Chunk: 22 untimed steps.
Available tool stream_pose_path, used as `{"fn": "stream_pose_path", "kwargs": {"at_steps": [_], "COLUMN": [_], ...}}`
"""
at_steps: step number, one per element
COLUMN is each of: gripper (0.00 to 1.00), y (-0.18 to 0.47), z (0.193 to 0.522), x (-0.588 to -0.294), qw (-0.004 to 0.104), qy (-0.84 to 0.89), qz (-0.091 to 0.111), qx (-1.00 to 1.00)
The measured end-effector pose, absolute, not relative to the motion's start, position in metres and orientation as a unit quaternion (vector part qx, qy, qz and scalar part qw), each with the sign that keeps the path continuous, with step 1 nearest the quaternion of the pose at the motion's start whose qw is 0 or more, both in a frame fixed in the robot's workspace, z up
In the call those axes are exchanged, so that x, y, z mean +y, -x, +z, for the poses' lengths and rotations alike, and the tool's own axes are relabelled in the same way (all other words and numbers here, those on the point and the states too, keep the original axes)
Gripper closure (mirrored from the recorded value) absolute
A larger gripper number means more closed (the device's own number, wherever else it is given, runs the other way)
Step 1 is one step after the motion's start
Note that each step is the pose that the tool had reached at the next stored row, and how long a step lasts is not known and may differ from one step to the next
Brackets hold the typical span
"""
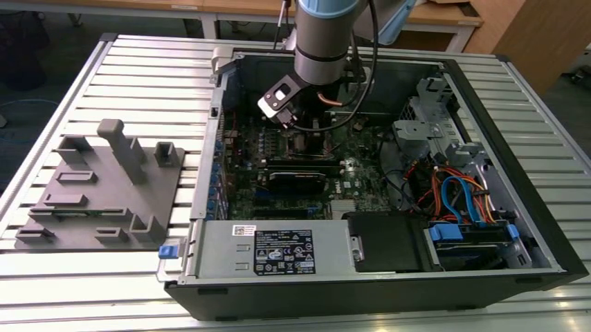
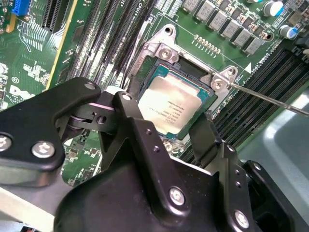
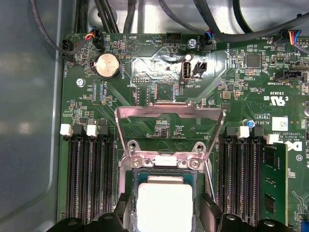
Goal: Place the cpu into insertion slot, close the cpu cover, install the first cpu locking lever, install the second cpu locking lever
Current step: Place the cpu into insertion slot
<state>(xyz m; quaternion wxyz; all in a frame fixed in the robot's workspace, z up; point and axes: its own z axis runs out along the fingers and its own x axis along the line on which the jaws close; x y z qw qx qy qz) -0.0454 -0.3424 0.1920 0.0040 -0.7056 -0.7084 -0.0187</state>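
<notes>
On the exterior view's left you have the grey parts tray (image 1: 109, 207); right of it, the open computer case (image 1: 369, 294); in the second wrist view the gripper (image 2: 168, 116) sits astride the chip (image 2: 176, 104), which lies in the socket (image 2: 195, 65); gripping or released, you cannot tell; in the first wrist view the cover (image 3: 169, 115) stands swung open.

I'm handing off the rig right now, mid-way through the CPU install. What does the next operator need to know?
The gripper is down at the socket, directly over the cpu.
The cpu lies within the insertion slot; whether it is fully seated is unclear.
The cpu cover is swung open, clear of the slot.
One thin locking lever sticks out free beside the socket.
Not yet done: closing the cover and latching both levers.
</notes>
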Motion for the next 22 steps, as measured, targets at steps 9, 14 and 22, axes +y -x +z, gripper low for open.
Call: {"fn": "stream_pose_path", "kwargs": {"at_steps": [9,14,22], "gripper": [0.33,0.33,0.47], "y": [0.045,0.045,0.045], "z": [0.202,0.207,0.216], "x": [-0.342,-0.342,-0.342], "qw": [0.004,0.004,0.004], "qy": [0.706,0.706,0.706], "qz": [-0.019,-0.019,-0.019], "qx": [-0.708,-0.708,-0.708]}}
